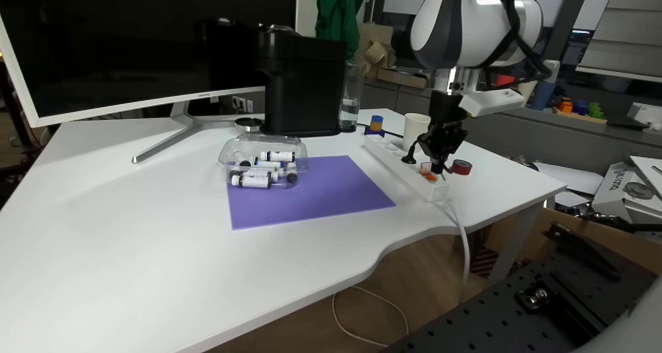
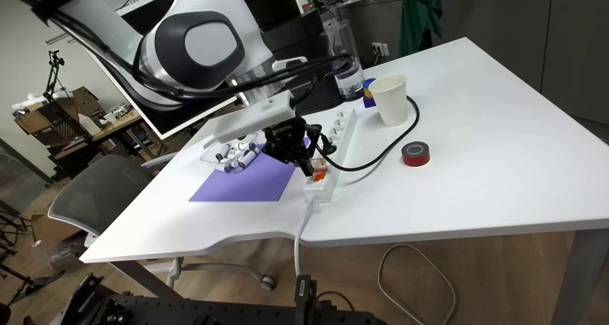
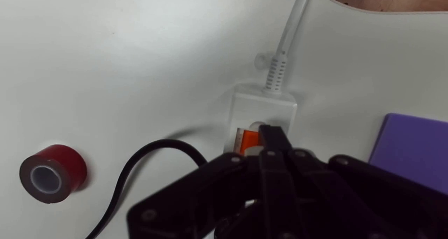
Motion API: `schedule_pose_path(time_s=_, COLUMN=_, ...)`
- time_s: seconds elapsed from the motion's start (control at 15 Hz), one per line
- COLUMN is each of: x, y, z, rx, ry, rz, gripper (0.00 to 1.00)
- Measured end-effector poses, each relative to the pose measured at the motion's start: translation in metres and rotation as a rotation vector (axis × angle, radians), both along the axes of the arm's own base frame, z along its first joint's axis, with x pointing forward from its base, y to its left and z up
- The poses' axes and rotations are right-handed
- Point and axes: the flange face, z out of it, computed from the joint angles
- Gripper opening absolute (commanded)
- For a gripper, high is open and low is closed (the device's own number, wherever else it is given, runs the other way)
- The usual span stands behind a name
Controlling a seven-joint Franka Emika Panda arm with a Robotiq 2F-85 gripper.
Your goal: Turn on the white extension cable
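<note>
Find the long, narrow white plastic power strip lying flat on the smooth white worktop, with one end toward the curved front edge. Probably light and stiff, hard-shelled rather than fragile, and apt to skid under a sideways push. Needs no lifting; best pressed straight down on the small orange-red switch, or pinched across the long sides if shifting. See the black two-finger tool clenched, apparently on nothing, right at the switch; cannot tell whether touching or just above. In the wrist view, make out the ribbed collar of the white cord and a slice of the switch face. For the row of round sockets and the white paper cup, missing from the wrist view, turn to both exterior views.
</note>
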Motion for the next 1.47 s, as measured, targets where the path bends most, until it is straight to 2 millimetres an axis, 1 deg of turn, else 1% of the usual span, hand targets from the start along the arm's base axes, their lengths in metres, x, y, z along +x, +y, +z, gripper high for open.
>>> schedule_pose_path(time_s=0.27, x=-0.001, y=-0.004, z=-0.001, rx=-0.002, ry=0.002, rz=-0.005, gripper=0.0)
schedule_pose_path(time_s=0.53, x=-0.004, y=-0.012, z=-0.004, rx=-0.006, ry=0.01, rz=-0.019, gripper=0.0)
schedule_pose_path(time_s=0.93, x=0.002, y=-0.017, z=-0.016, rx=-0.011, ry=0.022, rz=-0.017, gripper=0.0)
schedule_pose_path(time_s=1.07, x=0.008, y=-0.016, z=-0.021, rx=-0.013, ry=0.021, rz=-0.004, gripper=0.0)
schedule_pose_path(time_s=1.27, x=0.015, y=-0.012, z=-0.021, rx=-0.015, ry=0.017, rz=0.023, gripper=0.0)
schedule_pose_path(time_s=1.47, x=0.021, y=-0.003, z=-0.024, rx=-0.009, ry=0.014, rz=0.062, gripper=0.0)
